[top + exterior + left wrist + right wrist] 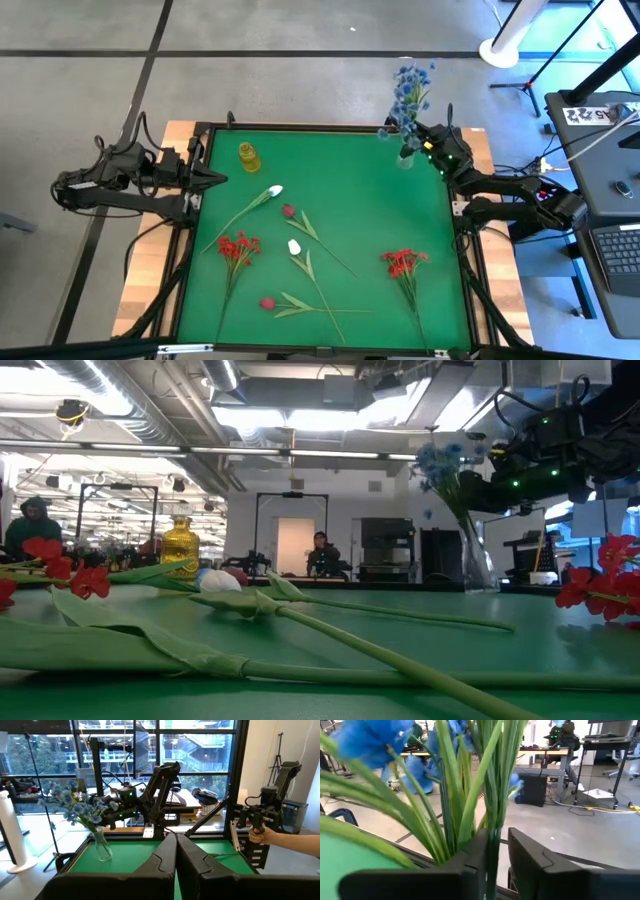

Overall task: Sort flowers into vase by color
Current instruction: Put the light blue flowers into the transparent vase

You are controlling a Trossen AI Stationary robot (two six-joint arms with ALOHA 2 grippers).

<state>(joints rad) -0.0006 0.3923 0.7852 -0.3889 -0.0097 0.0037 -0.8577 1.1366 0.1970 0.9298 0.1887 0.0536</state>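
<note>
Hovering at the far right corner of the green mat (340, 170), the right gripper (496, 852) has its jaws parted only narrowly around the stems of the blue flowers (408, 88), which stand in a clear glass vase (474, 556). Whether the pads are pressing the stems or have just let go, I cannot tell. If the arm pulls back with the stems caught between the fingers, I'd expect the bunch to lift out or the vase to tip.

The left gripper (176, 851) waits pressed shut at the mat's left edge. Two red flowers (238, 247), white tulips (275, 190) and dark pink buds (288, 210) lie loose across the mat, with a yellow vase (249, 157) at the far left. Beyond the table, people sit at desks under bright ceiling lights.
</note>
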